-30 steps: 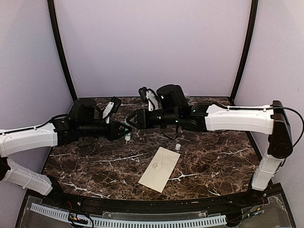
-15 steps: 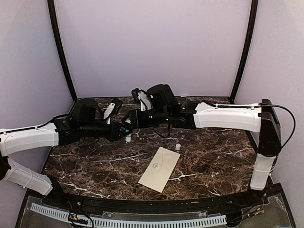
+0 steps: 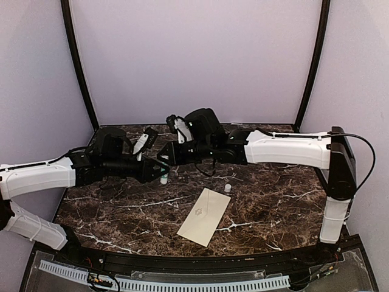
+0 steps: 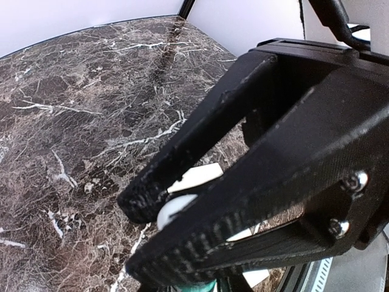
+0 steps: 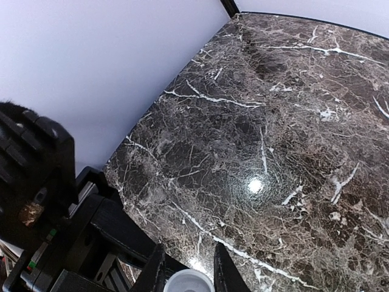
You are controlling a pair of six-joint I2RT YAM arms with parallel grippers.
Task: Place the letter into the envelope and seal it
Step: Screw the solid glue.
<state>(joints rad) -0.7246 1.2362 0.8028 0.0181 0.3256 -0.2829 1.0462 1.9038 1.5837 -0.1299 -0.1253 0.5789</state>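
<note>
As the right gripper (image 5: 188, 269) has slid over to meet the left gripper (image 4: 143, 234), its 2 fingers have pulled in and now pinch the round end of the white tube (image 4: 176, 210). The left gripper is clamped on the same tube, up in the air behind the envelope (image 3: 204, 216). No letter shows, so it is likely inside the envelope. A small cap (image 3: 228, 188) sits just beside the envelope's far corner. Gluing the flap looks like the next job.

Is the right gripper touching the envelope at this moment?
Apart. The top external view shows the right gripper toward the far side of the table, while the envelope lies nearer the arm bases, with bare marble between them.
</note>
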